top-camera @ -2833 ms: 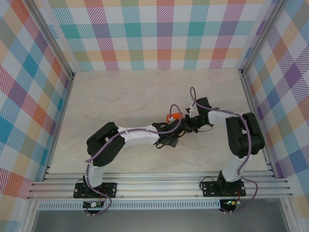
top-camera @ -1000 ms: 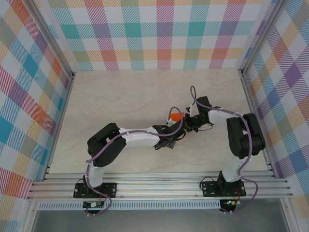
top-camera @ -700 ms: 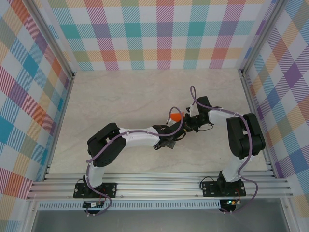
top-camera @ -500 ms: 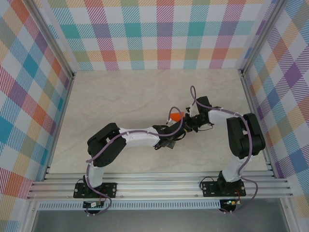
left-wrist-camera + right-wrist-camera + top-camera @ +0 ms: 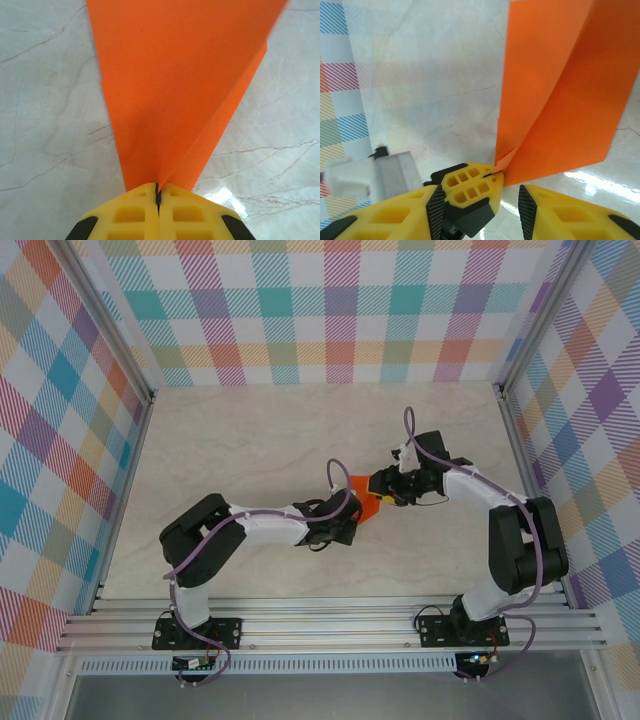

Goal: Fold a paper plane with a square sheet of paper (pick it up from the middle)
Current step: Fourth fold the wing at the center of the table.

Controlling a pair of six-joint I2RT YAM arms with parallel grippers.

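Note:
The orange sheet of paper (image 5: 366, 502) is folded into a pointed wedge with a centre crease and layered flaps, lying at the middle of the table. My left gripper (image 5: 350, 513) is shut on its narrow tip. In the left wrist view the yellow fingers (image 5: 127, 215) meet with the paper (image 5: 170, 85) pinched in the seam of the left gripper (image 5: 158, 192). My right gripper (image 5: 384, 486) faces it from the right. In the right wrist view the right gripper (image 5: 480, 210) is open, straddling the left gripper's closed tips (image 5: 472, 186) just below the paper (image 5: 560, 100).
The marble-patterned tabletop (image 5: 250, 440) is ringed by checked walls (image 5: 340, 310) with aluminium posts at the corners (image 5: 510, 400). An aluminium rail (image 5: 330, 625) carrying both arm bases runs along the near edge. The two arms meet close together mid-table.
The right gripper has opened and let go of the paper; the left gripper has shut on its tip. Both arms shifted, the left drawing back leftward, and more of the orange paper now shows.

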